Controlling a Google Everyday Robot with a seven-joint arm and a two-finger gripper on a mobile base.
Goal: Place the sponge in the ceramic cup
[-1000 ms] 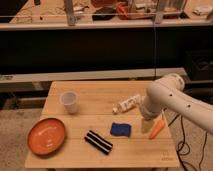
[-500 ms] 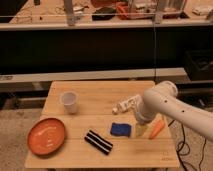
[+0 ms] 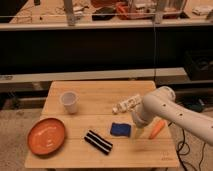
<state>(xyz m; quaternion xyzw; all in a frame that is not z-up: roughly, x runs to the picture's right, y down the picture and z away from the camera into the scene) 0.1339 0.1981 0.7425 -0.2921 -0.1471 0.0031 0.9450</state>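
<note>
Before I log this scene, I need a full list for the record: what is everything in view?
table: one, light wood, centre of view
ceramic cup: one, white, upright, back left of table
plate: one, orange, front left
striped block: one, black and white, front centre
sponge: one, blue, right of the striped block
bottle: one, white, lying down behind the sponge
oblong piece: one, orange, right side of table
arm: one, white, reaching in from the right
gripper: one, open, pointing down just right of the sponge
</note>
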